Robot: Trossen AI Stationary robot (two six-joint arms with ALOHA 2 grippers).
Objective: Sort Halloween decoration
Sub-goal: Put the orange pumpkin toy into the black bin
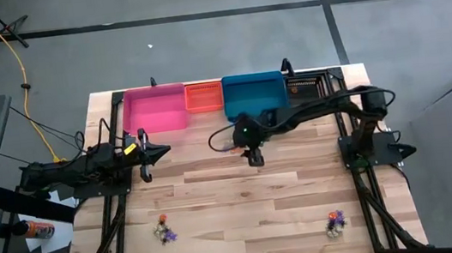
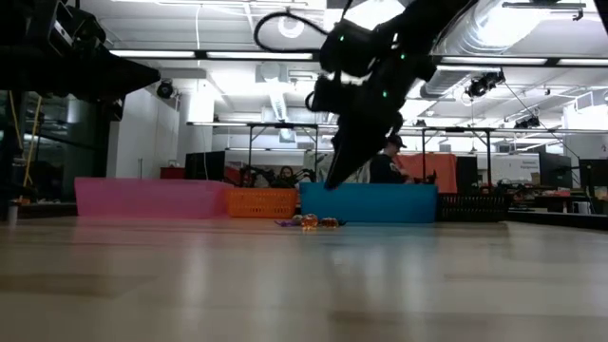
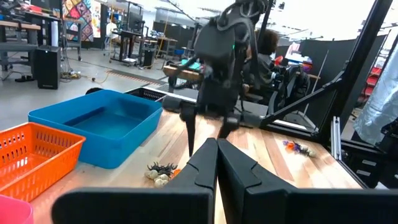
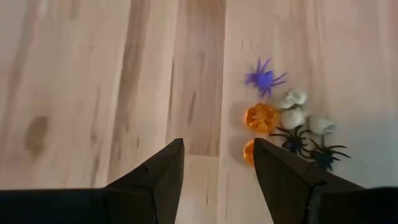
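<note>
**Right gripper above trinket cluster by the blue bin**

Landmark: blue bin [image 1: 254, 94], smooth solid-walled plastic, rectangular, at the far edge of the worktop [image 1: 243, 193], pale wood planks with visible grain.

Left of the blue bin: pink bin [image 1: 155, 109], solid-walled, larger. Between pink and blue: small orange bin [image 1: 202, 96] with a mesh lattice wall. Right of the blue bin: black bin [image 1: 305, 87], slotted.

Left gripper [image 1: 160, 152] hovers in front of the pink bin, well left of the blue bin, jaws closed to a point, holding nothing.

Right gripper [image 4: 217, 163] hangs just in front of the blue bin, pointing down, jaws apart and empty. Just beside it on the worktop, Halloween decoration [image 4: 291, 124]: a purple spider, two ribbed orange pumpkins, three pale whitish lumps, two black spiders with thin legs, all touching or nearly so. One pumpkin is partly behind a finger [image 4: 283, 180].

Two more small mixed-colour clusters [image 1: 164, 231] lie well in front of the blue bin, one left, one right [image 1: 335, 223]; too small to tell the pieces.
</note>
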